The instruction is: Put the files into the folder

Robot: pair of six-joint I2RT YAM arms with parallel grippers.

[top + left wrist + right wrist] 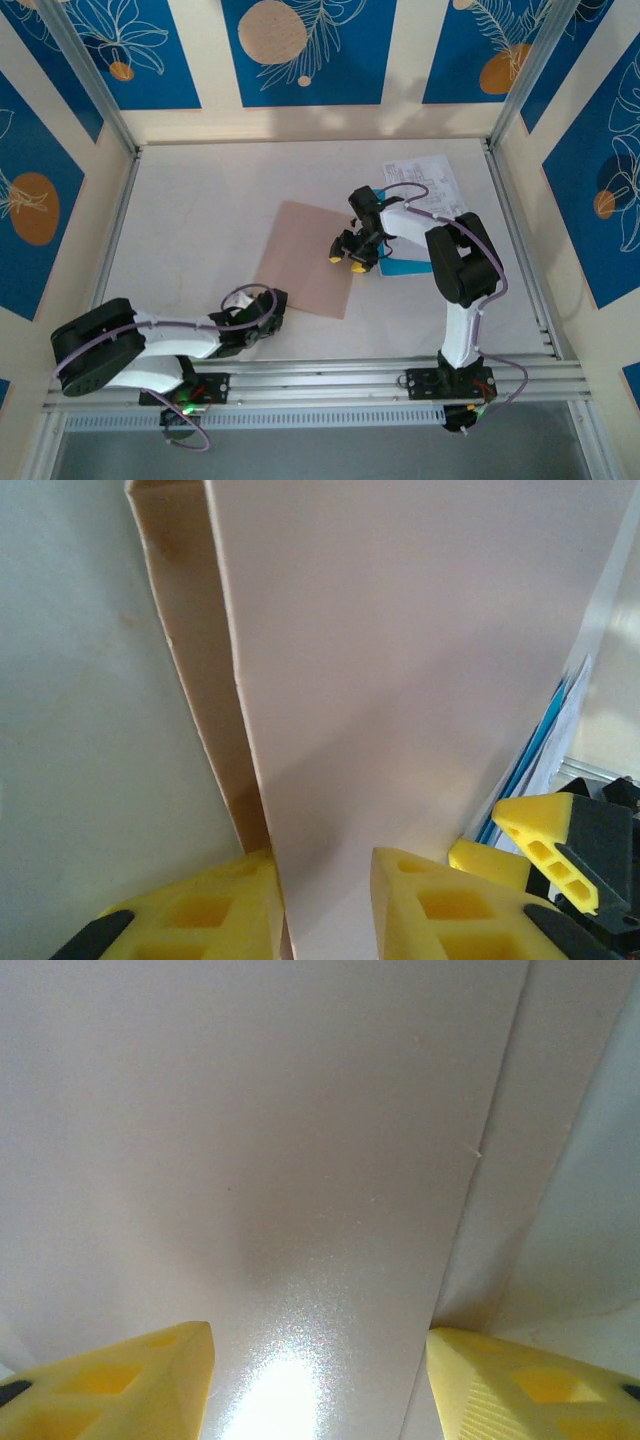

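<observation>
Both grippers work at the folder (305, 258) on the surface (200, 220). Its cover appears raised off the lower leaf just ahead of the left gripper (322, 865), whose narrowly parted fingers straddle the cover's edge; whether they pinch it cannot be told. The right gripper (320, 1360) hangs wide open over the folder, with the files (425, 180) just to its right. Card and sheets look light, floppy and slick, so an edge pinch near a corner seems the likeliest hold.

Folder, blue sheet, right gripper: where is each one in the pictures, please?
folder (308, 258), top external view, middle of its cover.
blue sheet (408, 267), top external view, its visible strip.
right gripper (347, 262), top external view, between its yellow fingertips.
</observation>
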